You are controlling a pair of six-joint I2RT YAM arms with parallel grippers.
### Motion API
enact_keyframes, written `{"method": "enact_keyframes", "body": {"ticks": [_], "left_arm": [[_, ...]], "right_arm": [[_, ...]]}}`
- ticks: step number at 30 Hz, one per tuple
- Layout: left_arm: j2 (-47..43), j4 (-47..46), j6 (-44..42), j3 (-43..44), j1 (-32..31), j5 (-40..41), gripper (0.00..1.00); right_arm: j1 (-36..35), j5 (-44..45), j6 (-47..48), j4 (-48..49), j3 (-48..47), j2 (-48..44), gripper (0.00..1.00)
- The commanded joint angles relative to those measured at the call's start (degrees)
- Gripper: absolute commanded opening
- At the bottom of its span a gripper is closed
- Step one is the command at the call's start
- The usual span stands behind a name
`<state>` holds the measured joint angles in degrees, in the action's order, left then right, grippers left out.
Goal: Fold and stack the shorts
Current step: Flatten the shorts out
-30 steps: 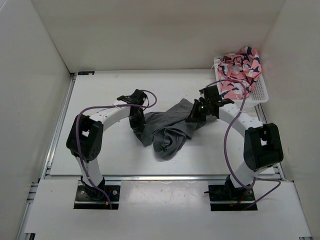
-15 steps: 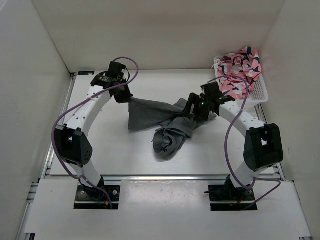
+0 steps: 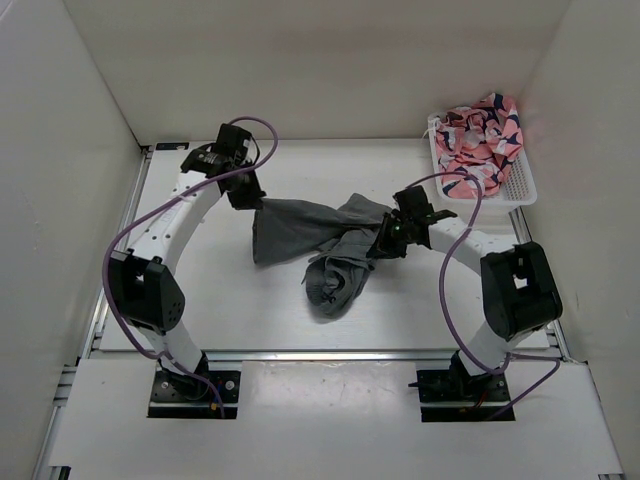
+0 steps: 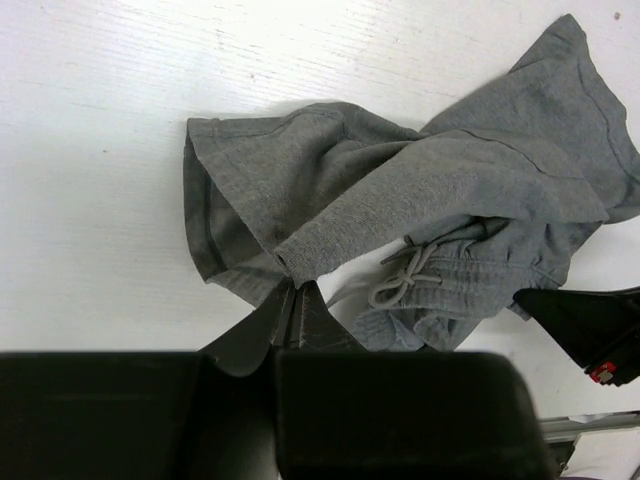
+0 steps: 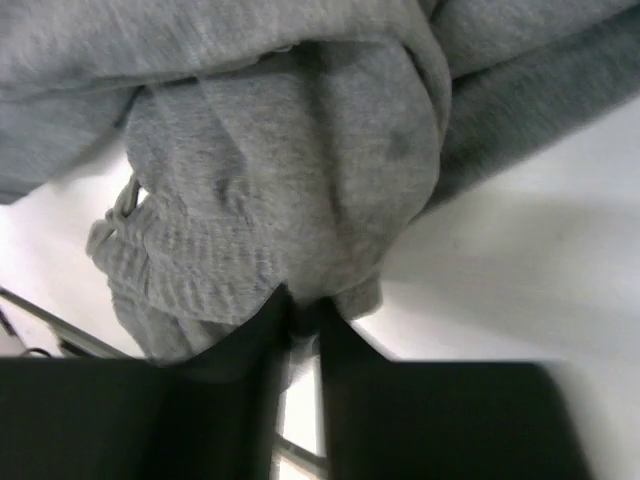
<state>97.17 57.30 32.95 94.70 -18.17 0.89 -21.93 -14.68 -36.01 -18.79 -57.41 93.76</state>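
The grey shorts [image 3: 320, 240] hang crumpled between my two grippers over the middle of the table, waistband and drawstring [image 4: 405, 277] sagging onto the surface. My left gripper [image 3: 255, 200] is shut on a fold at the shorts' left edge [image 4: 297, 272], held above the table at the back left. My right gripper [image 3: 383, 243] is shut on fabric at the shorts' right side [image 5: 300, 300], with the gathered waistband [image 5: 170, 270] just left of its fingers.
A white basket [image 3: 520, 185] holding pink patterned clothes [image 3: 478, 140] stands at the back right corner. White walls enclose the table on the left, back and right. The right arm's tip shows in the left wrist view [image 4: 585, 325].
My left arm swung from the table's middle up to the back left, pulling one side of the shorts out flat. My right gripper moved slightly down and nearer with its hold.
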Motion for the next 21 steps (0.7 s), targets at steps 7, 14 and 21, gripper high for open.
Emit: {"method": "enact_keyframes", "body": {"ticks": [7,14,21], "left_arm": [[0.4,2.2,-1.8,7.2,3.0,-1.2,0.11],[10.1,9.9,-3.1,37.1,13.2,-6.3,0.11],[3.9,1.6,-0.9,37.9,21.2,-18.2,0.11]], "right_arm": [[0.8,7.5,6.7,-6.4,-16.8,1.4,0.00],[6.7,12.2,17.2,-20.4,-60.4,10.0,0.00],[5.4,11.9,25.8,-20.1,-65.5,3.1,0.00]]}}
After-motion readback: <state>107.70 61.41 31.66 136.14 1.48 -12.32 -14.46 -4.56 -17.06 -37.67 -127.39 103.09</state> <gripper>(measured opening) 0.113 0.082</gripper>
